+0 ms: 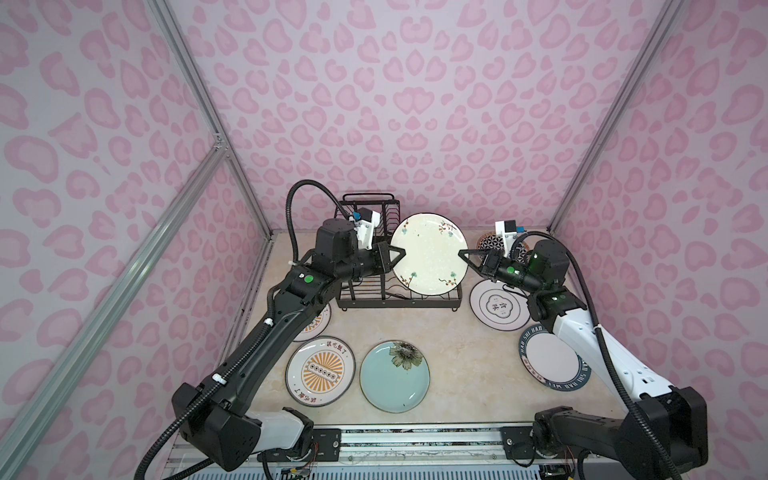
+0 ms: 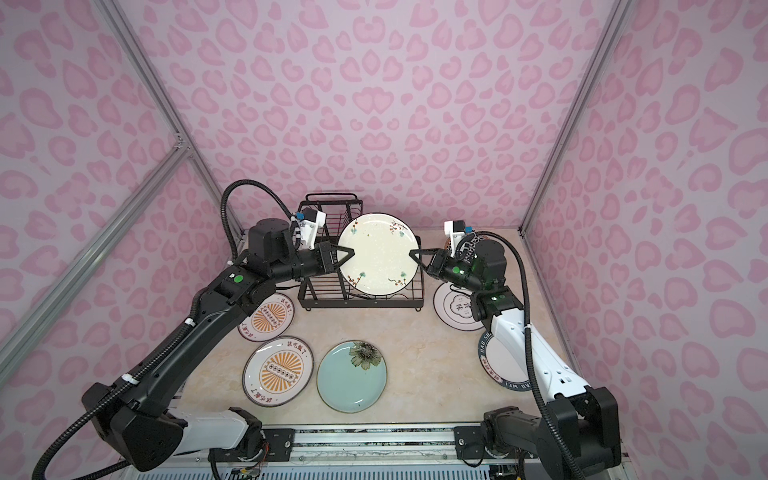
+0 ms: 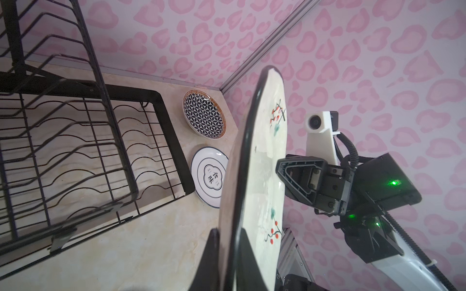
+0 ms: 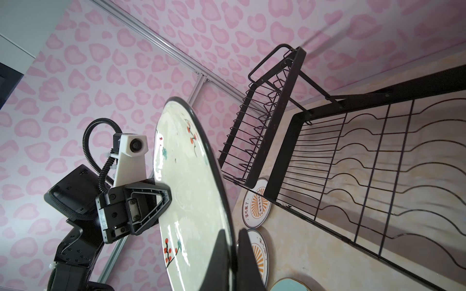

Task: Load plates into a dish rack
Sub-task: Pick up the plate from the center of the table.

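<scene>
Entry: cream sprigged plate (image 1: 428,253), upright on edge, raised over the lower tray of the dish rack (image 1: 361,286). We note the left gripper (image 1: 401,252) pinching one rim and the right gripper (image 1: 462,253) the opposite rim, fingers narrow on the edge. We count flat on the table (image 1: 449,353): pale teal flowered plate (image 1: 394,376), two orange sunburst plates (image 1: 320,370), cloud-outline plate (image 1: 496,305), lettered-rim plate (image 1: 548,357), geometric plate (image 3: 203,114).

The cream plate (image 1: 428,253) I hold is glossy glazed ceramic. My left gripper (image 1: 400,252) and right gripper (image 1: 462,252) are matt black plastic. The dish rack (image 3: 174,143) is black-coated metal wire; the table (image 1: 449,353), smooth and marbled.
</scene>
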Controlling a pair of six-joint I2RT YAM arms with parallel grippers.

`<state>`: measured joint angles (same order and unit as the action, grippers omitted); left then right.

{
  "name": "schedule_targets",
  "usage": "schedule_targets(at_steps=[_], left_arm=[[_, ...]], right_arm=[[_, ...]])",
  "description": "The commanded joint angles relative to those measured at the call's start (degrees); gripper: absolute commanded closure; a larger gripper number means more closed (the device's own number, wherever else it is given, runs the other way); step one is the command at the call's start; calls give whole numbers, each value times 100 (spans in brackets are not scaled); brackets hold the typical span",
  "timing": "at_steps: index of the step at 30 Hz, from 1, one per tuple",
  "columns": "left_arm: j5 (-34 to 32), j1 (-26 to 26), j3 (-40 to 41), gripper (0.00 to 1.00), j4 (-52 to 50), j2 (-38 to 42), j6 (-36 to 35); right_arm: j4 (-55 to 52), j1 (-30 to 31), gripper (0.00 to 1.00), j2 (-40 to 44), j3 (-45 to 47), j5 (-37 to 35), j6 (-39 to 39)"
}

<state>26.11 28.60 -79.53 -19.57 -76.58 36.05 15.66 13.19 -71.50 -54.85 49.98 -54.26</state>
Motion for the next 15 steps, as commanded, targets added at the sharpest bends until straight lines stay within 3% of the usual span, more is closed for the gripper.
schedule_targets(at_steps=[1, 8, 15], left_arm=[[292, -3, 23, 96, 425, 64, -327], [660, -30, 6, 96, 610, 37, -271], [925, -65, 65, 96, 898, 37, -30]], right_arm=[[528, 30, 100, -21, -62, 198, -145], [741, 33, 80, -48, -65, 256, -271], [852, 34, 72, -65, -64, 324, -343]])
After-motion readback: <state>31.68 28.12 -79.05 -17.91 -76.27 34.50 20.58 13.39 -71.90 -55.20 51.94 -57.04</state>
